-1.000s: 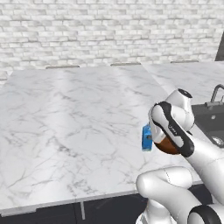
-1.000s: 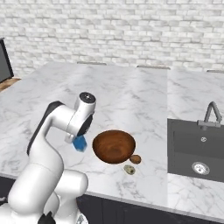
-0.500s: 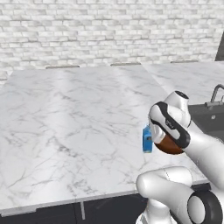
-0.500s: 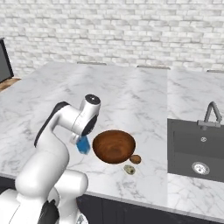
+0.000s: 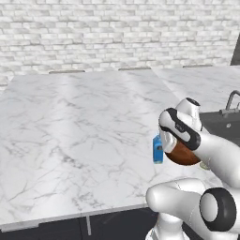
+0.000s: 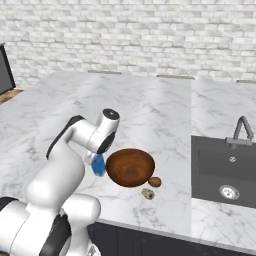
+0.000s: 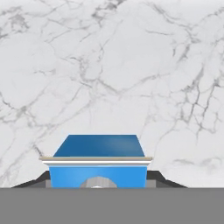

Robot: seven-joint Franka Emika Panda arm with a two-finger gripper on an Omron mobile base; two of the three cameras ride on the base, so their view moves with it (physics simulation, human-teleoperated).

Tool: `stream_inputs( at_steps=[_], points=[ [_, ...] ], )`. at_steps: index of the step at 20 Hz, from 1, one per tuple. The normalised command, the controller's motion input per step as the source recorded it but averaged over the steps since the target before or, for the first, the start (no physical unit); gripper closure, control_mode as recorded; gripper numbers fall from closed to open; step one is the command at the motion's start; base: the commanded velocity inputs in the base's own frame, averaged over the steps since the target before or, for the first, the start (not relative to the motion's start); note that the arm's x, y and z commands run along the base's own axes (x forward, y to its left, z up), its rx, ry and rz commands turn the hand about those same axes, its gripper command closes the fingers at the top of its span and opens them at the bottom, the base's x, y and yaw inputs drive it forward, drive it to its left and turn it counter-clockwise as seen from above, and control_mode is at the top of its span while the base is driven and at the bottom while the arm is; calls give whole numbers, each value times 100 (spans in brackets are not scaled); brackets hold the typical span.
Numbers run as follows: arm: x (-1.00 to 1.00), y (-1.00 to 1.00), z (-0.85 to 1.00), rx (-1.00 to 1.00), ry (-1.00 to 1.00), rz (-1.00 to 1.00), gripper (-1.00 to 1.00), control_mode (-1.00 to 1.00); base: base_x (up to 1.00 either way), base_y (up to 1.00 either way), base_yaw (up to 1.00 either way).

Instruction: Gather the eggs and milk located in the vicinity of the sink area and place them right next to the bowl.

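The small blue milk carton [image 7: 99,164] with its blue gabled top sits between the tips of the gripper [image 7: 99,180], whose dark fingers [image 7: 40,180] flank its two sides in the hand view. The gripper is closed partway on the carton and holds it. No brand, label or writing can be read on any face of the carton.

In the left base view the carton [image 5: 158,150] shows as a blue sliver just left of the white arm's hand, low over the white marble bench [image 5: 70,136], near the bench's front edge. Whether its base touches the bench I cannot tell. In the right base view the carton [image 6: 98,164] is just beside the left rim of the round, glossy reddish-brown wooden bowl [image 6: 130,167].

Just right of the bowl, toward the near edge, lies the reddish-brown egg [image 6: 155,182], touching or nearly touching the bowl's wall. The pale beige egg [image 6: 148,193] lies just nearer than it, a little apart from the bowl.

The dark grey rectangular sink [image 6: 225,172], with a round metal drain and a slim silver faucet [image 6: 241,131], is set into the bench well to the right of the bowl. A white brick wall [image 6: 130,35] runs along the far side.
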Motion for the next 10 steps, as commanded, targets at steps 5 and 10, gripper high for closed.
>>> stream_inputs(
  at_steps=[5,10],
  points=[
    [16,-16,-24,0,0,0,100,-100,0,0,0],
    [22,-8,-17,0,0,0,100,-100,0,0,0]
  ],
)
